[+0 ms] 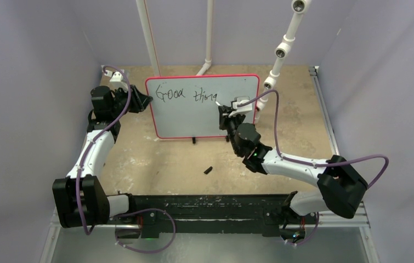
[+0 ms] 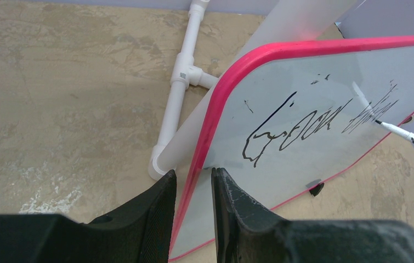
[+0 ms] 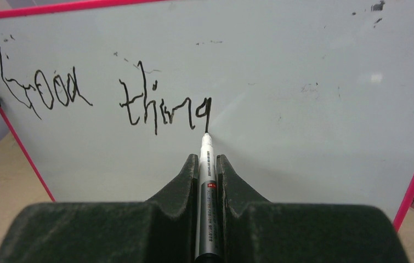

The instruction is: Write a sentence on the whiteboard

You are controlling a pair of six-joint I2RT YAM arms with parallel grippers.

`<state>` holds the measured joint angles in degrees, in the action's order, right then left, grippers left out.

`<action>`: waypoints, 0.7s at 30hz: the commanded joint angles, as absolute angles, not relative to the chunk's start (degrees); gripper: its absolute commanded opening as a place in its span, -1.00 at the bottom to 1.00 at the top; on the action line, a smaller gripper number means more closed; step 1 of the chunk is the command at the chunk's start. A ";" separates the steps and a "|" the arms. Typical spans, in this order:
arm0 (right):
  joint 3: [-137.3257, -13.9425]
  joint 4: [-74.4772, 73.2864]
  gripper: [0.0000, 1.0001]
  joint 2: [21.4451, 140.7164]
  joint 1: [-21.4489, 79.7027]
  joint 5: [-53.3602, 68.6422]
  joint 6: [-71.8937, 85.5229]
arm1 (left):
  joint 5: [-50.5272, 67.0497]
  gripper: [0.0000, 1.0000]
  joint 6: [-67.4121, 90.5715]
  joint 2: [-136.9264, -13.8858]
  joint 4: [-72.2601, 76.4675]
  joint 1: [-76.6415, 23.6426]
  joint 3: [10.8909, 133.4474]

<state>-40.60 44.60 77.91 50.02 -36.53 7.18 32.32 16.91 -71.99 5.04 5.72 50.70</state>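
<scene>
The whiteboard [image 1: 193,118] stands upright at the back of the table, white with a red-pink rim. The sentence [image 1: 185,95] on it reads "Good thing" in one black line. My left gripper [image 1: 145,101] is shut on the board's left rim, one finger on each face [image 2: 193,172]. My right gripper [image 1: 226,112] is shut on a grey-and-white marker [image 3: 207,181]. The marker's tip touches the board at the bottom of the "g" in the writing [image 3: 163,109]. The marker also shows in the left wrist view [image 2: 407,134], as do the words [image 2: 303,129].
A small black marker cap [image 1: 208,170] lies on the table in front of the board. White PVC pipes [image 1: 149,38] rise behind the board, and a jointed one [image 1: 281,52] at the back right. The board's black feet [image 1: 194,140] rest on the tan tabletop.
</scene>
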 commanded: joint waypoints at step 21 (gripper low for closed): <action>-41.34 48.36 -1.00 74.60 50.89 -33.06 8.61 | 32.17 -0.42 16.07 -70.85 6.26 5.66 50.64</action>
<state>-40.80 45.04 79.81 51.05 -33.41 8.51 32.32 16.91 -71.99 5.04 5.72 50.70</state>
